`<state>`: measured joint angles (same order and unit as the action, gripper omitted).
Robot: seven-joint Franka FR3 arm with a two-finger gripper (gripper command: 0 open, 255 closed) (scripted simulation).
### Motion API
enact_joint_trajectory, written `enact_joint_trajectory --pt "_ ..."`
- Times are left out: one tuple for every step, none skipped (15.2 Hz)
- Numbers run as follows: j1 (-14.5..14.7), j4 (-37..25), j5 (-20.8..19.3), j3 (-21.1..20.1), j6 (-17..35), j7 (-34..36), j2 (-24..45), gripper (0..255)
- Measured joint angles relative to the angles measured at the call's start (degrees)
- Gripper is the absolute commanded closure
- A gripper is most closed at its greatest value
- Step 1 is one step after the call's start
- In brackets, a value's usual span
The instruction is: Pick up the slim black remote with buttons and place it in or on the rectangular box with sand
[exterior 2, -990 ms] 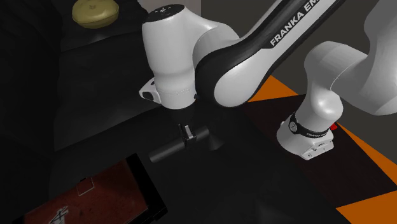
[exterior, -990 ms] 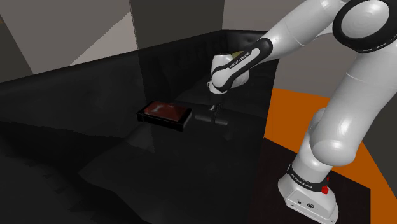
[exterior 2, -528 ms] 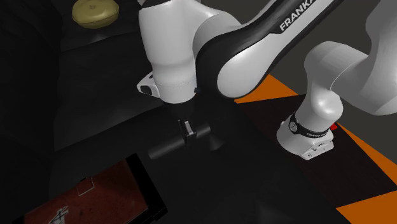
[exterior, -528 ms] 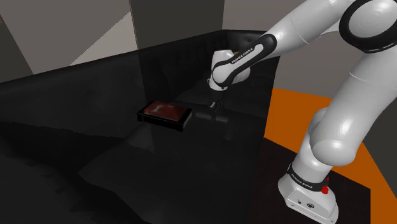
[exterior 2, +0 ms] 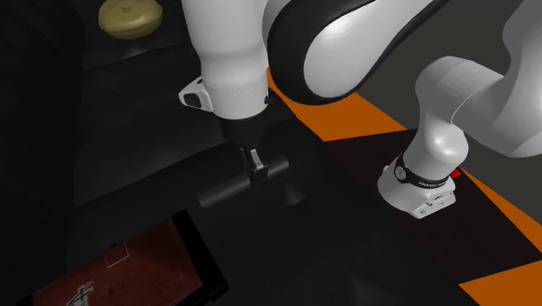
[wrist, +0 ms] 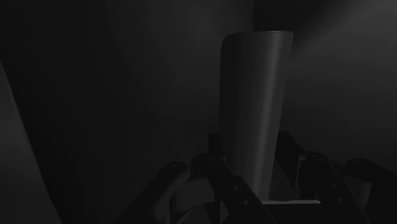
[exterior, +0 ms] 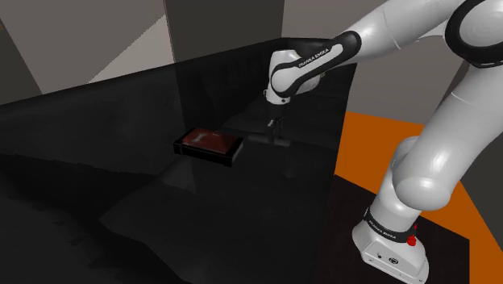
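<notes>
Gripper (exterior 2: 254,167) clamped on the black remote (exterior 2: 222,190) — pick-up looks done; what remains is carrying it to the sand box (exterior 2: 204,261) at seven o'clock — then releasing

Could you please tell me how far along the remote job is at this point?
Done: the gripper is shut on the remote, which appears lifted off the dark surface. In hand: the carry; the remote hangs beside the box, not over it. Left: move above the reddish sand, lower and release.
</notes>
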<state>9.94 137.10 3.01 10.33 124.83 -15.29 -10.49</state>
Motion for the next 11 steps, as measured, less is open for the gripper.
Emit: enact_joint_trajectory --pt "0.0 -0.4 -0.1 0.0 -0.9 0.1 -0.5 255" --pt "0.0 -1.0 -0.2 -0.1 -1.7 0.3 -0.7 255" --pt "0.0 -1.4 -0.3 -0.1 -2.5 0.4 -1.1 255" --pt "-0.1 -1.7 -0.4 -0.1 -3.2 0.4 -1.5 255" --pt "-0.1 -2.2 -0.5 -0.1 -4.0 0.5 -1.8 255" --pt "-0.1 -2.8 -0.5 -0.1 -4.7 0.5 -2.0 255" --pt "-0.1 -3.0 -0.6 -0.2 -5.4 0.7 -2.5 255" --pt "-0.1 -3.9 -0.6 -0.3 -6.5 0.9 -2.7 255" --pt "-0.1 -4.4 -0.7 -0.3 -7.3 1.0 -3.0 255" --pt "-0.1 -4.7 -0.8 -0.4 -8.1 1.2 -3.5 255" --pt "-0.1 -5.1 -0.8 -0.4 -8.6 1.2 -3.6 255"
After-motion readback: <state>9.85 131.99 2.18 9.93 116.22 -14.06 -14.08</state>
